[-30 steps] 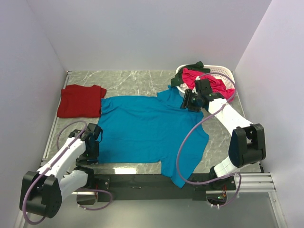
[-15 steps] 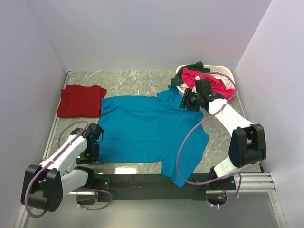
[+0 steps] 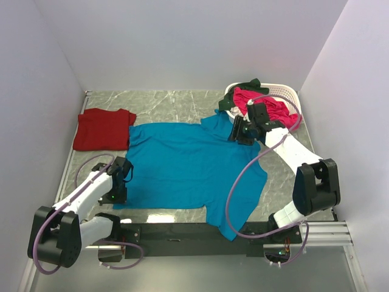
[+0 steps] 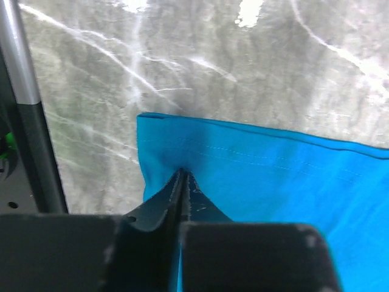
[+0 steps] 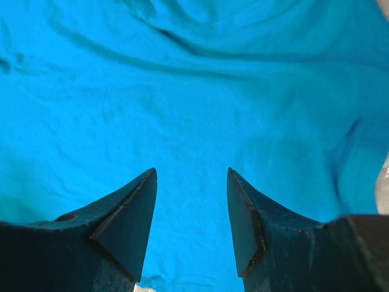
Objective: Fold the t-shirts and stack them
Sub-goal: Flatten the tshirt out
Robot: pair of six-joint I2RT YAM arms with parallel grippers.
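- Far left: the dark red t-shirt (image 3: 103,129) lies folded at the table's left edge, close to the side wall. Its right edge is just beside the hem of the teal-blue t-shirt (image 3: 188,164).
- Near left: the left gripper (image 4: 182,176) has just closed. Its jaws were apart a second ago and are now pinched together on the teal-blue t-shirt's near-left hem corner. By my reading, that corner is ready to be lifted for a fold.
- Centre: the teal-blue t-shirt is spread flat across the marble table (image 3: 170,103). Its near-right part hangs over the front edge. Bare table shows along the far side, which leaves room to carry the corner that way.
- Right: the right gripper (image 5: 191,173) hovers over the far-right sleeve area with its jaws apart, holding nothing.
- Far right: the white basket (image 3: 285,91) holds the pink t-shirt (image 3: 273,108) and the dark green t-shirt (image 3: 243,86), close behind the right arm.
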